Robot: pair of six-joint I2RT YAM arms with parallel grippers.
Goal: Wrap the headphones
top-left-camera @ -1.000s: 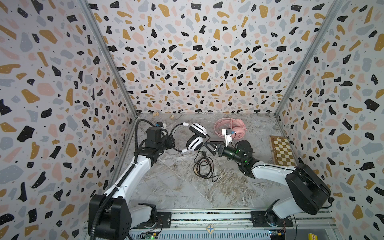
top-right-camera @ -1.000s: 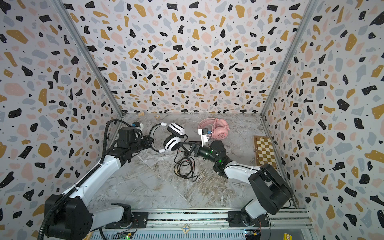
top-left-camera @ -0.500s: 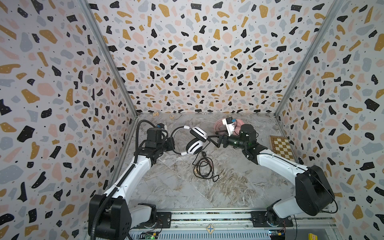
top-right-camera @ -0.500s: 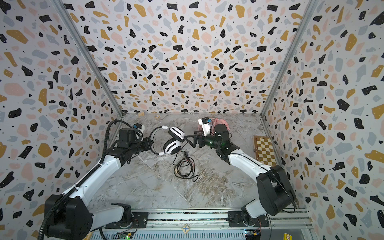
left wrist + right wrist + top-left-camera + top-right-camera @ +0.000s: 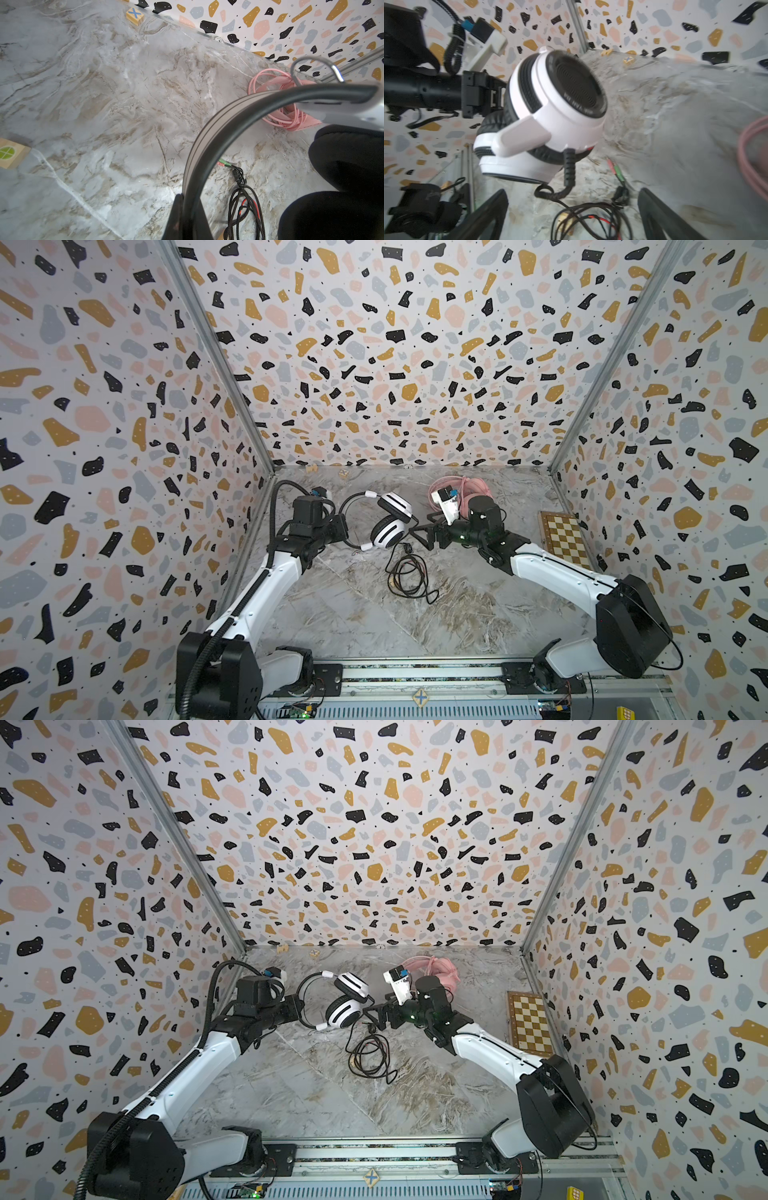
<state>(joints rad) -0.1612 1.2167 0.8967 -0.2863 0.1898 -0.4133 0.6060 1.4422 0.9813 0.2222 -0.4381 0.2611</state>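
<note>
Headphones, the white pair with black pads, sit left of centre toward the far side of the marble table, pinched by the headband. The left gripper has its fingers pressed together on that black headband, which arcs up out of the grip in the left wrist view. Both ear cups lie to the right of the grip, one stacked against the other; whether the lower cup touches the table cannot be told.

The right gripper is just right of the cups with its fingers spread wide and nothing between them. In the right wrist view the ribbed cable stem leaves the upper cup and curls down between those open fingers.

The black cable lies in a loose coil on the table, nearer than both grippers, its pink and green plugs resting beside the coil.

The pink headphones lie at the far side, behind the right wrist, with their pink cable bundled around them. A chessboard lies against the right wall. Two small wooden blocks sit near the far wall.
</note>
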